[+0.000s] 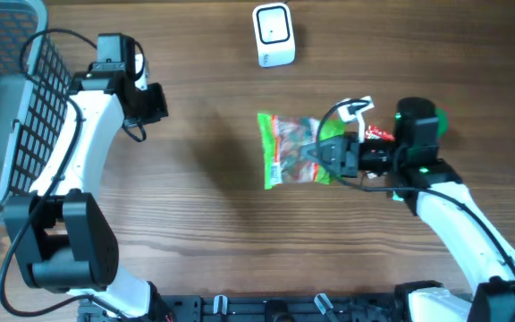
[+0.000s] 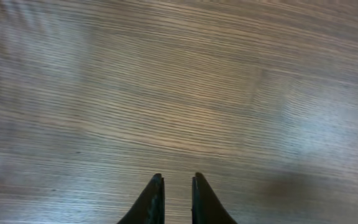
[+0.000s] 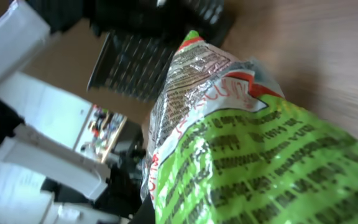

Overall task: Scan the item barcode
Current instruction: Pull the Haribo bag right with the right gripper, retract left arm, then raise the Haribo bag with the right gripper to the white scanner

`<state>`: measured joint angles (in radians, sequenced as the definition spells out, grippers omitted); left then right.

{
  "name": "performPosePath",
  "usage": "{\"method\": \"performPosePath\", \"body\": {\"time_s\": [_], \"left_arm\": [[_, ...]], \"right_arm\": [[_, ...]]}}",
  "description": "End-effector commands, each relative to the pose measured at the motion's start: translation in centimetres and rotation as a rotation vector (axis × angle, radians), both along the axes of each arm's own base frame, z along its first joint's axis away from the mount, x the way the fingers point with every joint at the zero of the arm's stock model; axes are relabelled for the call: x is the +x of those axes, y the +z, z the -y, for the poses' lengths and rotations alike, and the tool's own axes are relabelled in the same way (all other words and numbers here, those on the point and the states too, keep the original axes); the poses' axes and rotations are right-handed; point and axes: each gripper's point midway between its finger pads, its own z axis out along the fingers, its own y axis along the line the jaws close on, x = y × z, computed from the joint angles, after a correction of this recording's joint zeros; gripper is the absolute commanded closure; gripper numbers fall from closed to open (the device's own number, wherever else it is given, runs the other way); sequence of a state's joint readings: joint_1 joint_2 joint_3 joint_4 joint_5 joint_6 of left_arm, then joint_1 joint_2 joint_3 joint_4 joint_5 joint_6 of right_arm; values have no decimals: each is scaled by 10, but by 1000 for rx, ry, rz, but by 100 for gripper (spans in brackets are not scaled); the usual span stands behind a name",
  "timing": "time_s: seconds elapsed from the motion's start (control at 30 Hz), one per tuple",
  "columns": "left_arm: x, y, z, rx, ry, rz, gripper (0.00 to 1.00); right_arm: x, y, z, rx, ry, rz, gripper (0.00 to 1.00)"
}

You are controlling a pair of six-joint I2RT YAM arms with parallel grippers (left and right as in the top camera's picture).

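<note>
1. Where the table (image 1: 204,206) meets the left border of the overhead view, a grey wire basket (image 1: 7,89) is seen. It is cut off by the picture's edge, and its contents cannot be made out.
2. The right gripper (image 1: 311,159) is clamped on the right-hand end of a green and red snack bag (image 1: 289,148), which is found near the middle of the table. The bag is raised above the wood. In the right wrist view the lower right of the picture is filled by the crinkled bag (image 3: 241,143), with fine print turned toward the camera.
3. The left gripper (image 1: 155,103) is positioned just beside the basket and well apart from the bag. Its fingers (image 2: 151,199) are parted by a narrow slit only, and nothing is held or touched by them.
4. A white scanner (image 1: 273,36) is placed near the far edge of the table, beyond the bag and apart from it.
5. Bare wood is seen between the two arms, and between the bag and the scanner.
</note>
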<state>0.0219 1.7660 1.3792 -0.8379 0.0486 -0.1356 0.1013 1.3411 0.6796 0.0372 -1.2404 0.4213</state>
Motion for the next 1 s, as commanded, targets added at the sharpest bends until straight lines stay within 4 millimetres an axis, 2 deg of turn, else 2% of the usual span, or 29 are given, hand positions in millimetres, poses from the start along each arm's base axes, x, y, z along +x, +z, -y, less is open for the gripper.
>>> {"method": "performPosePath", "body": {"time_s": [0.0,0.1,0.17,0.2,0.23,0.27,0.33,0.43,0.5,0.8,0.87,0.97], "left_arm": [[1,4,-22,27,31,11,82],[1,4,-29,19,70,11,79],[1,4,-31,19,76,11,67],[1,4,-31,19,76,11,52],[1,4,-31,19,76,11,21],[1,4,-31,22,77,11,0],[-1,3,-31,25,78,1,0],[-2,3,-31,25,77,0,0],[-1,3,-31,25,77,0,0],[-2,3,-31,25,77,0,0],[-1,3,-31,25,77,0,0],[-2,3,-31,25,77,0,0]], "right_arm": [[-3,27,11,11,-4,95,96],[-6,24,11,-8,-11,85,96],[-4,17,11,-42,-30,87,96],[-1,12,12,-70,-50,86,96],[2,8,14,-99,-68,89,96],[4,5,16,-127,-79,103,96],[8,0,21,-195,-97,129,96],[21,-12,42,-402,-187,121,96],[26,-8,53,-525,-203,144,96],[48,65,73,-922,-171,290,96],[57,85,74,-1014,-162,390,96],[71,112,65,-1080,-156,552,96]]}}
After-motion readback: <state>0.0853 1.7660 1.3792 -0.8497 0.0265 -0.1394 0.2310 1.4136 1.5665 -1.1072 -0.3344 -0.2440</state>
